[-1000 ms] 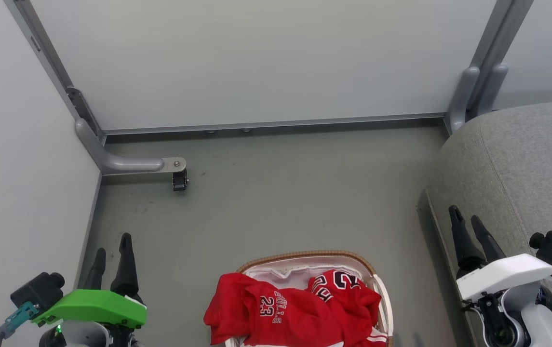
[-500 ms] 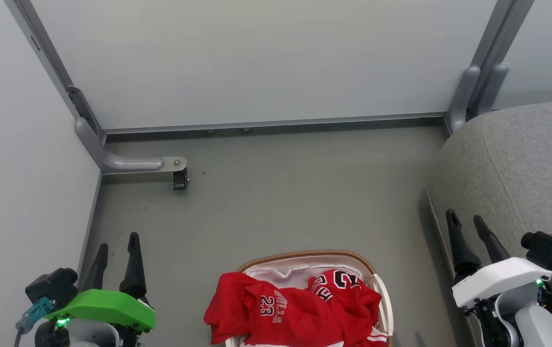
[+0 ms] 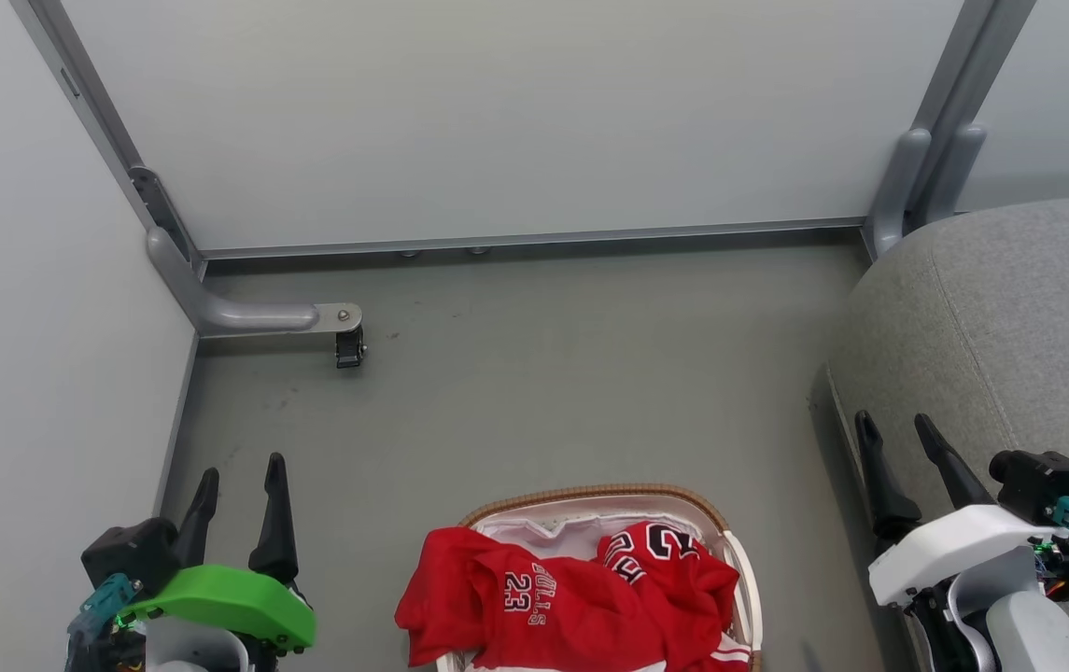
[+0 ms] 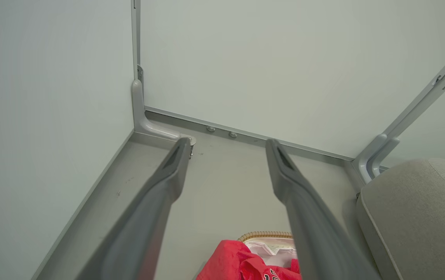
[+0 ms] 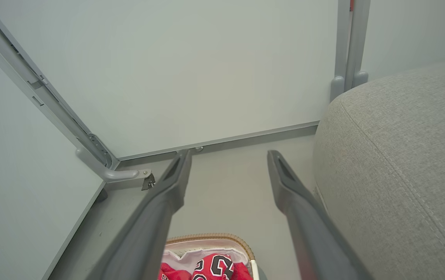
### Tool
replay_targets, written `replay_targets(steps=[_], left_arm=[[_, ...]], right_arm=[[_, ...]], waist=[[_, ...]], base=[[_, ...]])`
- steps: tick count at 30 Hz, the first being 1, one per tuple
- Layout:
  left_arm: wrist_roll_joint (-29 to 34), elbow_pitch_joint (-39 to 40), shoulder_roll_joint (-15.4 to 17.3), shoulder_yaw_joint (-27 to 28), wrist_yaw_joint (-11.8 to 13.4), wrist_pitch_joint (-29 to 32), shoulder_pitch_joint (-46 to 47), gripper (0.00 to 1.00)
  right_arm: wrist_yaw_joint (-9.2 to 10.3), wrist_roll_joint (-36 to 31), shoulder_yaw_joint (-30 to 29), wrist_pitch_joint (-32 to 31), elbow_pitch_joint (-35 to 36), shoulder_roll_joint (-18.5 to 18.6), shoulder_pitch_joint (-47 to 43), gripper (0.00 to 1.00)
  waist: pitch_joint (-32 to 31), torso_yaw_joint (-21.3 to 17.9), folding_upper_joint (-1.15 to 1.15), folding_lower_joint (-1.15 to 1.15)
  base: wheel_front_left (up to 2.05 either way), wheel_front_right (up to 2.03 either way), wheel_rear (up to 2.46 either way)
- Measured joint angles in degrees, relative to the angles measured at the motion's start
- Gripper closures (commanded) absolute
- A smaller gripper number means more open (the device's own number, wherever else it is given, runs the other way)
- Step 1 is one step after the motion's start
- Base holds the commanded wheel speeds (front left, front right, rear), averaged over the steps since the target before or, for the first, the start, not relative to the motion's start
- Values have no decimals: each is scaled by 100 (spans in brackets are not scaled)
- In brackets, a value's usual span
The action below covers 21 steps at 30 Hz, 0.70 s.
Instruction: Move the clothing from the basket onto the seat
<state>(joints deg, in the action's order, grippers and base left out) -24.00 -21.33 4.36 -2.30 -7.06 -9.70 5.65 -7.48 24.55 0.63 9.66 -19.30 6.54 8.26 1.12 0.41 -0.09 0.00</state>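
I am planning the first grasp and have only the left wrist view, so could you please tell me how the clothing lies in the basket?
Observer: In the head view the clothing is a crumpled red pile, and its left part drapes over the rim of the basket.
Operator: Thank you. Where is the right gripper, please?
Observer: The right gripper shows against the left edge of the seat, open and empty, apart from the basket.
Operator: And where does my left gripper stand relative to the basket?
Observer: The left gripper is off to the basket's left, showing against bare floor, clear of the cloth.
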Motion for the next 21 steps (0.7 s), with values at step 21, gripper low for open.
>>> replay_targets(steps=[21], left_arm=[[999,-35,-99,9,-9,-257,-13,0]], right_arm=[[0,-1071,-27,258,-180,-15,38,0]], waist=[[5,6,0,0]], base=[[0,0,0]])
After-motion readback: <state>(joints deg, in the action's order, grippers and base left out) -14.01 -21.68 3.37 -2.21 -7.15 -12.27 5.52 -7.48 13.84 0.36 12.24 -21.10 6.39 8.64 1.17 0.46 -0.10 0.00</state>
